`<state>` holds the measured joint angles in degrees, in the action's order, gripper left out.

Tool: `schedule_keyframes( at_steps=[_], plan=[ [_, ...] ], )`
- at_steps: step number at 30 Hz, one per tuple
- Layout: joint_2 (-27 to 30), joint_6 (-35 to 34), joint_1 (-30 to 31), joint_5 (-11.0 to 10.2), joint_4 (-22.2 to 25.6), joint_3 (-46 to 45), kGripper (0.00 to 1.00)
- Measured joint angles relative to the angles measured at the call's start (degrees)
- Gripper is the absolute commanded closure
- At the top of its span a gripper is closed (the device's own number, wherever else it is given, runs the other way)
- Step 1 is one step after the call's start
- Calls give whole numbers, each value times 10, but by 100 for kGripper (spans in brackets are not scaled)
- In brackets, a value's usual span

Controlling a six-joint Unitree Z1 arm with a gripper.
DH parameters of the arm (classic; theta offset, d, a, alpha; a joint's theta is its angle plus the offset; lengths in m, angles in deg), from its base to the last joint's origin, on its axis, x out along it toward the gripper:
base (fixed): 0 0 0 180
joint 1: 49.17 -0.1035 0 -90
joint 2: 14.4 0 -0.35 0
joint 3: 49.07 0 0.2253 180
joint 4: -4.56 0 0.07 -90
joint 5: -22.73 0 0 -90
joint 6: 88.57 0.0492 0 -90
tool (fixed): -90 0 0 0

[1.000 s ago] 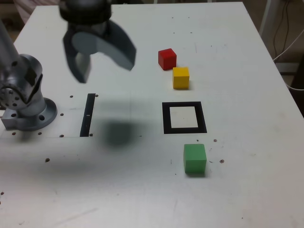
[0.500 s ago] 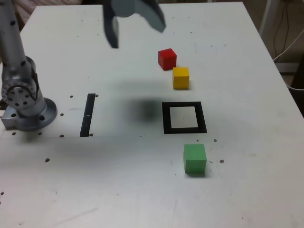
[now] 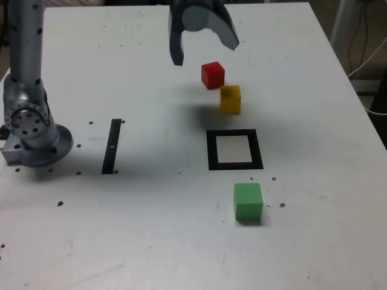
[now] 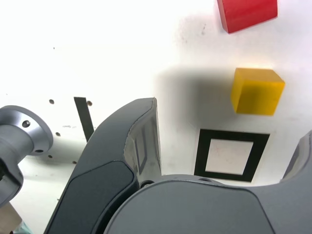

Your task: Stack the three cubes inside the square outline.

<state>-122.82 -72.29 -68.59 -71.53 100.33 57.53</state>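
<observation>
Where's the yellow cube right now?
In the exterior view, the yellow cube sits right of centre, between the red cube, just up and to its left, and the black square outline below it.

The exterior view looks from beyond the near edge of the scene, raised and tilted down across the white, flat worktop (image 3: 151, 229), taking in most of it from farther off than the wrist view. The grey, curved, two-jawed gripper (image 3: 207, 54) hangs at its top edge, with the arm's round grey metal base (image 3: 37, 145) at the exterior view's left.

The wrist view looks down from just behind the gripper, close up, past its jaws to the surface below. Both views share the small red cube (image 3: 213, 75), the small yellow cube (image 3: 230, 99), the black square outline with a white centre (image 3: 211, 150), the thin black strip (image 3: 112, 146) and the base.
</observation>
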Motion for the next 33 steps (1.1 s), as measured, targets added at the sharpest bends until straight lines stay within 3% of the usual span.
schedule_keyframes(
  at_steps=[11, 25, 33],
  plan=[
    [-25, 3, -44, -18, -78, -42, 0],
    [-56, 22, -53, -19, -111, -37, 1],
    [-79, 21, -64, -25, -155, -47, 1]
  ],
)
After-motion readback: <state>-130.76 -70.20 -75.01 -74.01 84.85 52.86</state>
